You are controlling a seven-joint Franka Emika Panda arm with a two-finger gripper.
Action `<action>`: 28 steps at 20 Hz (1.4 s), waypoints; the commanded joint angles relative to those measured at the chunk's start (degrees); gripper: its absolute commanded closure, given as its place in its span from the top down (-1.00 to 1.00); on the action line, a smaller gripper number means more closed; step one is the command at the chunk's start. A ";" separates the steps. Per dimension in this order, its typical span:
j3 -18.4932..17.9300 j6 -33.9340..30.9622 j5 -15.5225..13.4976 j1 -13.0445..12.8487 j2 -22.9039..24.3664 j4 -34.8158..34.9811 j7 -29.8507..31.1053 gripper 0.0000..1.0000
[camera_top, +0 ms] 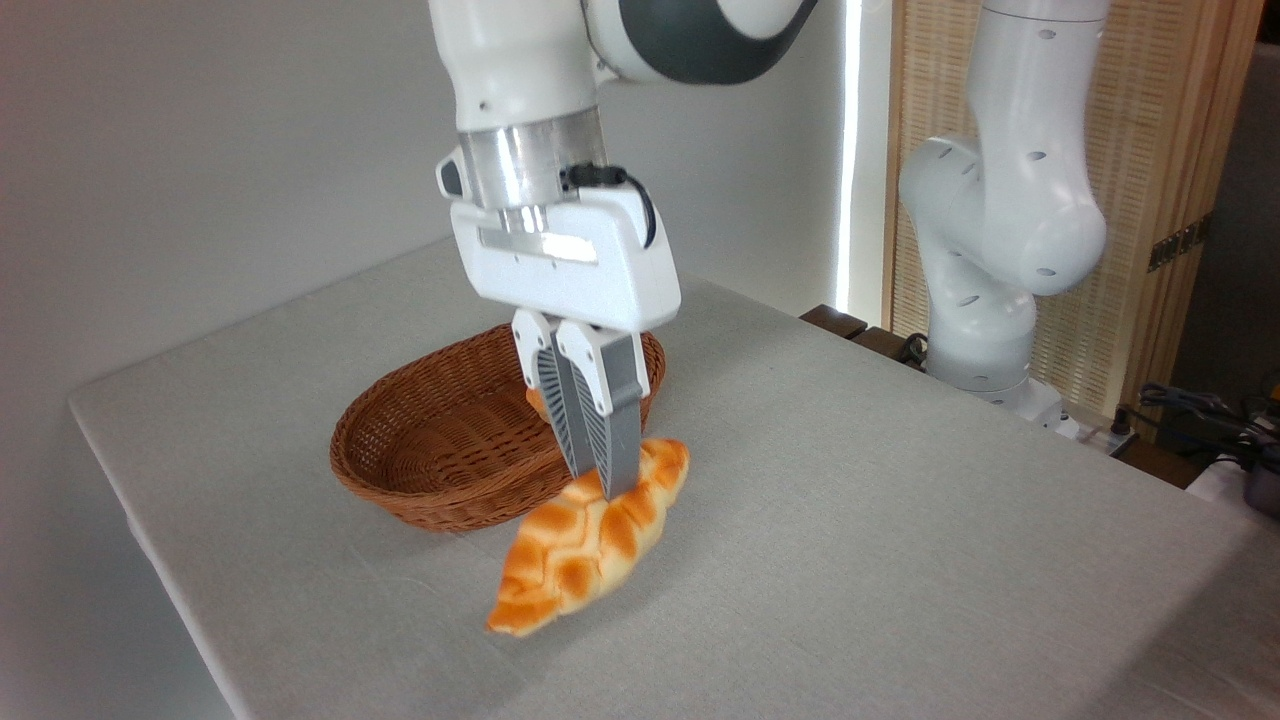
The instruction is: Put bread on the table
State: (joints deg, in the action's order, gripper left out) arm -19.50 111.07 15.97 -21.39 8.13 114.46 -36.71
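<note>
Grey-white cloth covers the large rectangular table (850,480), which fills most of the view from a fixed camera; behind it stand a plain pale wall and, at the right, a slatted wooden screen (1150,150). A brown oval wicker basket (420,450) rests on the cloth left of centre, and a small patch of something orange shows inside it, just behind the fingers, too hidden to identify. The white robot arm (1000,220) comes down from above the top of the view into the middle, where its gripper (600,485) points straight down. Both ribbed grey fingers (585,420) are drawn close together and pinch the bread (590,550) near its upper end. This long braided loaf, golden-orange with paler seams, hangs tilted, with the upper end at the fingertips and the lower tapered end down toward the left, close to the cloth. It lies outside the basket, just in front of and to the right of the rim. Whether the low tip touches the table cannot be told, although a soft shadow lies directly beneath it. Dark cables (1200,410) lie past the far right corner.
</note>
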 commanded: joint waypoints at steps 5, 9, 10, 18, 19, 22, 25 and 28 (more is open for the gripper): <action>-0.71 9.24 2.66 -1.81 -1.63 6.56 -2.13 1.00; -0.71 9.60 2.93 -1.81 -1.71 6.66 -2.23 1.00; -0.80 9.52 2.41 -1.81 -1.63 6.48 -1.79 1.00; -0.63 -7.77 -11.74 -1.20 -2.07 -8.62 -0.47 1.00; -0.10 -9.62 -12.01 -1.11 -1.72 -9.68 0.40 1.00; 2.44 -10.87 -12.36 0.02 -0.84 -11.61 5.50 1.00; 6.75 -15.34 -15.07 4.93 -0.92 -15.83 5.25 1.00; 10.26 -17.11 -18.33 10.73 -1.89 -18.21 5.24 1.00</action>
State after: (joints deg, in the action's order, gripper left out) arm -12.84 97.08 1.06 -16.94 7.41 99.64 -31.22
